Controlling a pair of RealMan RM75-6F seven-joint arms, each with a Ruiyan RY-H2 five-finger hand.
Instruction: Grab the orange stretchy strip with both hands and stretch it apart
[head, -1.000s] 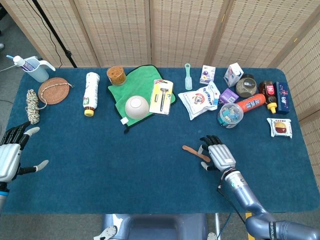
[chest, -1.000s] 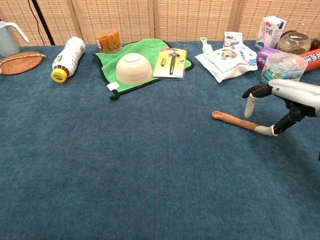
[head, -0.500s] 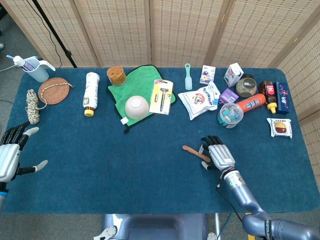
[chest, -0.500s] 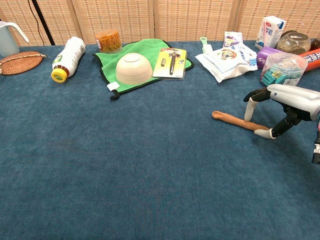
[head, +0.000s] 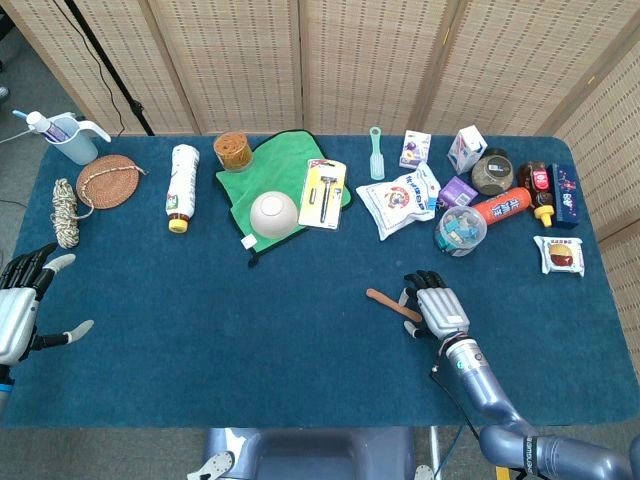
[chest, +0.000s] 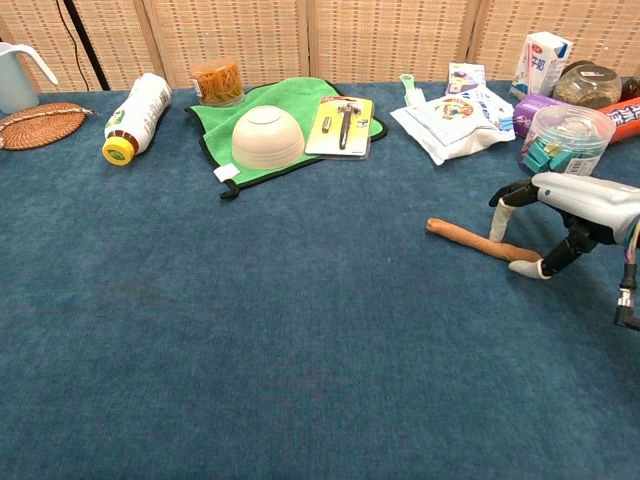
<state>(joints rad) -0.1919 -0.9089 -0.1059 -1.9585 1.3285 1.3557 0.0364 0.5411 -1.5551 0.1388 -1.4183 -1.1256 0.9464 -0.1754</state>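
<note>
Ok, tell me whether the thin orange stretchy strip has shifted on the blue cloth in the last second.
Barely. The thin orange stretchy strip lies by the right hand; its free end sits marginally further from the green cloth in the chest view.

Your right hand (chest: 570, 205) has drawn slightly toward the robot and lowered over the near end of the strip (chest: 470, 237); its fingertips (chest: 526, 270) now sit at that end on the worktop (chest: 250, 320). The strip's far end has shifted a little toward the right. Your left hand (head: 18, 305) has slipped slightly further off the left edge in the head view.
</note>
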